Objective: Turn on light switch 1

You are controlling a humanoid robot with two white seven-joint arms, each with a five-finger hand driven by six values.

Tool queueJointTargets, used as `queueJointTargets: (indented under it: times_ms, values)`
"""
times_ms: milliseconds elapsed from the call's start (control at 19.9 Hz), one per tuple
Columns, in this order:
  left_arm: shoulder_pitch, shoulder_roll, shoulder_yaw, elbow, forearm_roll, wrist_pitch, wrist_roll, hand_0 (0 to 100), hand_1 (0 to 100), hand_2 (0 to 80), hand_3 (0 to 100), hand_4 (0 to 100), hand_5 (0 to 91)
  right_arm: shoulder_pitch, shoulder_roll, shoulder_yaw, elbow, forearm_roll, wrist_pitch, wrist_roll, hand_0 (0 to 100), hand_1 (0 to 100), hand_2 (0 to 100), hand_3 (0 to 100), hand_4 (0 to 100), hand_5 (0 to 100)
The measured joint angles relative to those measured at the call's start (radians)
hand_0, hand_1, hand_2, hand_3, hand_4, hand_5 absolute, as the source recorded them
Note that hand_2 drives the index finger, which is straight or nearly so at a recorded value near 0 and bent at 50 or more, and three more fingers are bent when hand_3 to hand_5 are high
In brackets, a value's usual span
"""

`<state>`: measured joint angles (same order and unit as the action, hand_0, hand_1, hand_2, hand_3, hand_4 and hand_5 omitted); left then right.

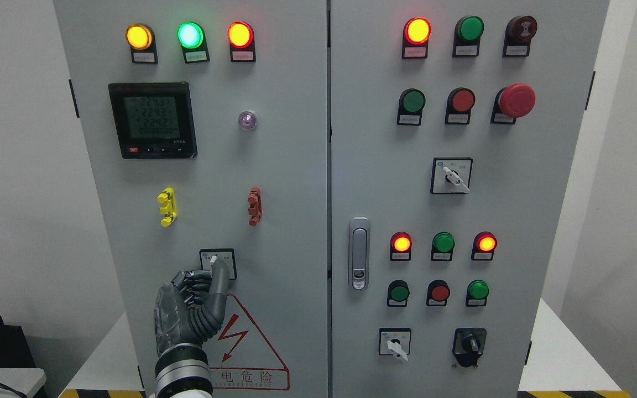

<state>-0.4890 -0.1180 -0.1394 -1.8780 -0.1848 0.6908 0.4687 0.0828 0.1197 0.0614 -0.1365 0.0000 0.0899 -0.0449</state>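
Head view: the selector switch (218, 262) sits low on the cabinet's left door (208, 182), just above the warning triangle (246, 345). The left hand (191, 307) is up against it, fingers curled, looks like they're pinching the little knob, though it's hard to tell.

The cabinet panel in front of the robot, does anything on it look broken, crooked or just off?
Nothing stands out. The cabinet doors sit closed, the lamps, buttons and meter look intact and straight. The left hand reaches the small selector switch on the left door, a fingertip at its knob.
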Motion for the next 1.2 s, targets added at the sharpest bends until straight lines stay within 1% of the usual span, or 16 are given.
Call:
queueJointTargets:
  times_ms: [652, 902, 1203]
  values:
    - [-0.005, 0.000, -0.001, 0.000, -0.001, 0.009, -0.006, 44, 32, 48.0, 72, 83, 85.4, 0.000, 0.000, 0.000, 0.000, 0.000, 0.000, 0.000, 12, 39, 0, 0, 0, 0]
    - [-0.006, 0.000, -0.001, 0.001, -0.001, 0.009, -0.007, 48, 30, 48.3, 73, 84, 85.2, 0.000, 0.000, 0.000, 0.000, 0.000, 0.000, 0.000, 12, 39, 0, 0, 0, 0]
    - [-0.006, 0.000, -0.002, 0.001, -0.001, 0.009, -0.009, 51, 27, 48.3, 73, 84, 85.1, 0.000, 0.000, 0.000, 0.000, 0.000, 0.000, 0.000, 12, 39, 0, 0, 0, 0]
